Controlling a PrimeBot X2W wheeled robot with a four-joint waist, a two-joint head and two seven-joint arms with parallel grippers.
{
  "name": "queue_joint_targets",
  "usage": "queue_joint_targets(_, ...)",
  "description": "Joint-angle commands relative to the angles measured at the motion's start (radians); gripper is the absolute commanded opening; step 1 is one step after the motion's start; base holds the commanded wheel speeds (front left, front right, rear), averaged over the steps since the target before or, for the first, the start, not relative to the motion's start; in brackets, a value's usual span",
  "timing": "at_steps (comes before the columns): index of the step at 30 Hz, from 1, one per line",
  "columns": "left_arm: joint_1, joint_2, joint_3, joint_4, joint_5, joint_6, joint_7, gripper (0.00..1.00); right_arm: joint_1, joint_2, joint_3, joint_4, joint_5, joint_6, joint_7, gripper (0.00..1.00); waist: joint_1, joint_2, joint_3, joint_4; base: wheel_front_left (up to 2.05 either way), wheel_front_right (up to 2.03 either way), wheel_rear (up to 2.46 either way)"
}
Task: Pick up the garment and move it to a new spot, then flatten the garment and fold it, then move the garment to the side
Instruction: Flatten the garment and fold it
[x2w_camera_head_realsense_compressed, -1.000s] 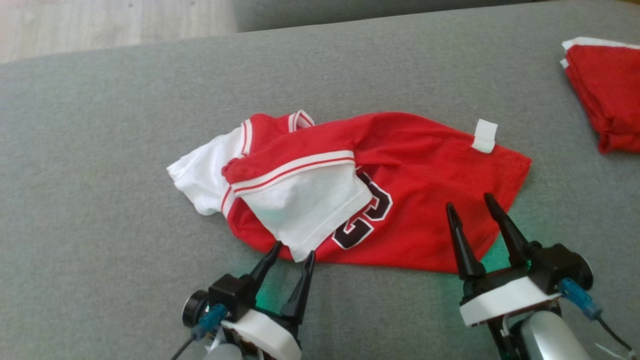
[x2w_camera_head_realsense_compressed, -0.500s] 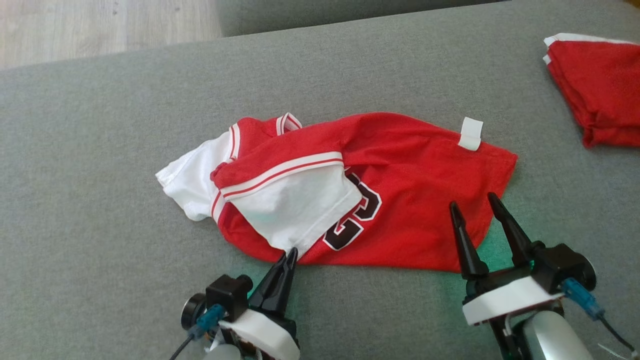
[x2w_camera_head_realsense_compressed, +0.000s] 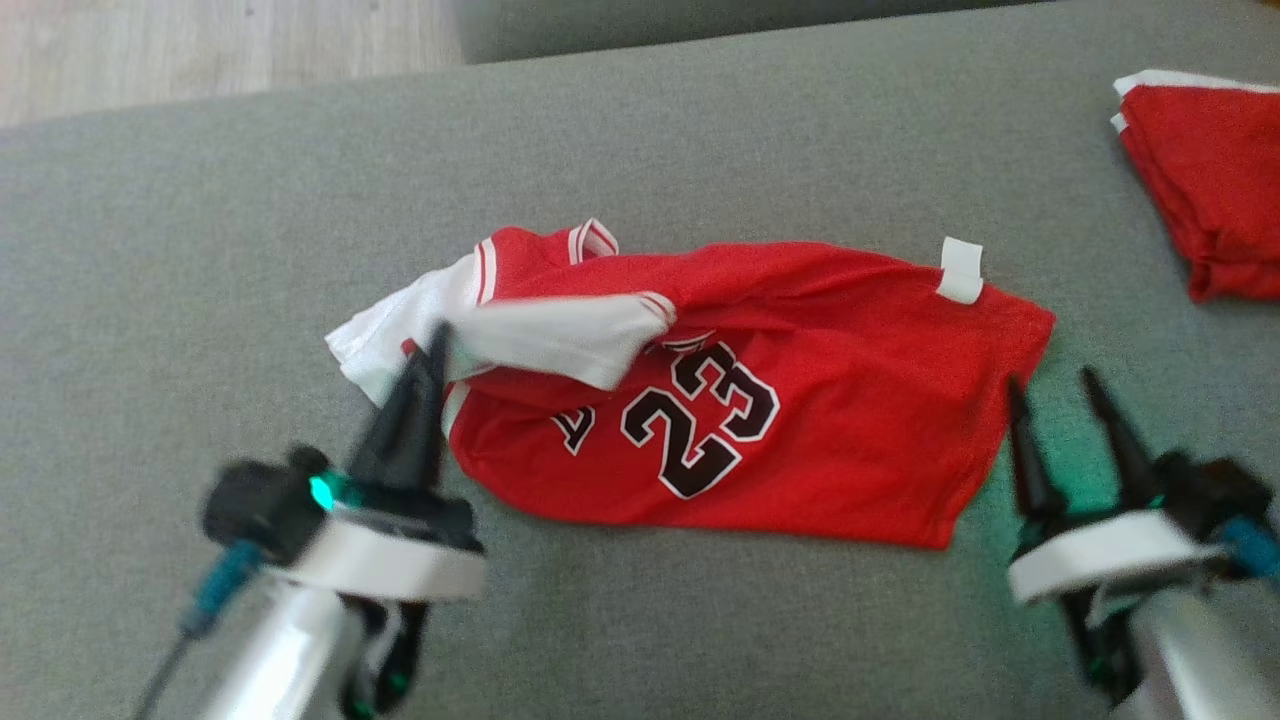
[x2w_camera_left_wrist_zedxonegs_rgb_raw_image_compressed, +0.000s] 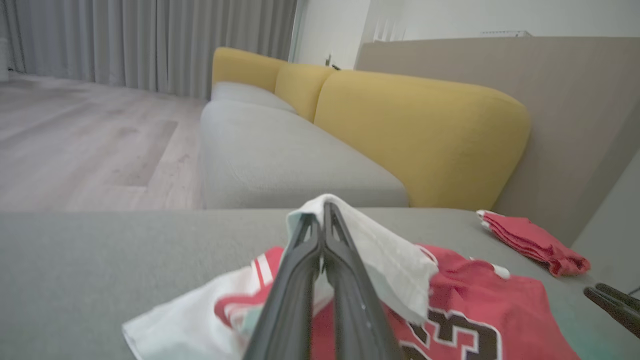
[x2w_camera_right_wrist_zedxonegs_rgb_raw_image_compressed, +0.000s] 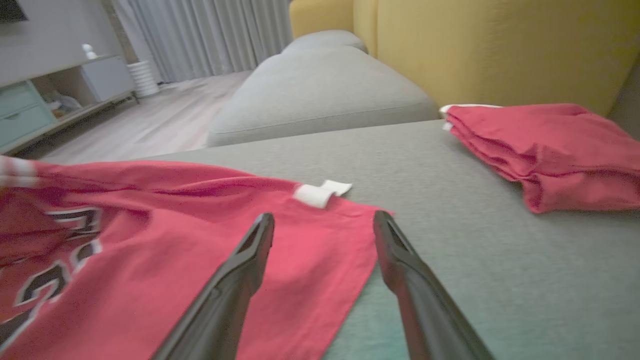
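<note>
The garment is a red jersey with white sleeves and a black 23, lying crumpled on the grey cushion. My left gripper is shut on the white sleeve, holding it lifted off the number. In the left wrist view the fingers pinch the white sleeve above the garment. My right gripper stands open beside the jersey's right hem, nothing between its fingers. In the right wrist view that gripper hovers over the hem corner of the garment.
A folded red garment lies at the far right of the cushion, also the folded red garment in the right wrist view. Yellow backrests and another grey seat lie beyond. Wooden floor shows past the cushion's far left edge.
My left gripper shut on the white sleeve's edge, then swung left and up, peeling the sleeve back and uncovering the 23. The right arm moved to the right, still open.
</note>
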Motion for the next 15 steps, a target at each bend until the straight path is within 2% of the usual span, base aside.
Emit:
queue_joint_targets(1, -0.079, 0.050, 0.069, -0.080, 0.002, 0.017, 0.016, 0.00, -0.097, -0.052, -0.008, 0.027, 0.018, -0.001, -0.006, 1.00, 0.0001, 0.0000, 0.024, -0.002, 0.00, 0.00, 0.00)
queue_joint_targets(6, -0.134, 0.099, 0.112, -0.138, 0.009, 0.029, 0.049, 0.00, -0.198, -0.114, 0.005, 0.166, 0.033, -0.001, 0.024, 1.00, 0.0001, 0.0000, 0.058, 0.000, 0.00, 0.00, 0.00)
queue_joint_targets(15, -0.179, 0.122, 0.119, -0.164, 0.021, 0.037, 0.071, 0.00, -0.298, -0.187, 0.168, 0.286, 0.157, -0.001, 0.044, 1.00, 0.0001, 0.0000, 0.090, 0.006, 0.00, 0.00, 0.00)
